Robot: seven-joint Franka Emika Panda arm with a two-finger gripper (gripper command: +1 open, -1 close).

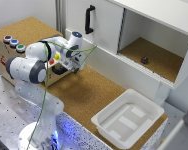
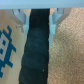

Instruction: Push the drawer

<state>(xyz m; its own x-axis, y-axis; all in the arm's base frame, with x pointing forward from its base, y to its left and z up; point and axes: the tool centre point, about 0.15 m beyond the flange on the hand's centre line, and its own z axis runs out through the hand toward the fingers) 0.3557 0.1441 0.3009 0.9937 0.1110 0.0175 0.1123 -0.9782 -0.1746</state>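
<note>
The drawer (image 1: 55,64) is the light-brown front of the cork-topped brown box (image 1: 29,30) at the exterior view's left, below the box's three coloured buttons (image 1: 14,43). Its black bar handle (image 1: 59,70) sits at my gripper (image 1: 73,64). In the wrist view the handle (image 2: 36,47) runs between my two fingers (image 2: 20,17), which press against its sides. My gripper (image 2: 38,16) is shut on the handle. The drawer front (image 2: 9,47) with a blue pattern shows beside the handle. How far out the drawer stands is hidden by my arm.
A tall white cabinet door with a black handle (image 1: 89,19) stands behind the gripper. An open white compartment holds a small dark object (image 1: 144,60). A white plastic tray (image 1: 128,119) lies on the cork table (image 1: 89,95) at the exterior view's right.
</note>
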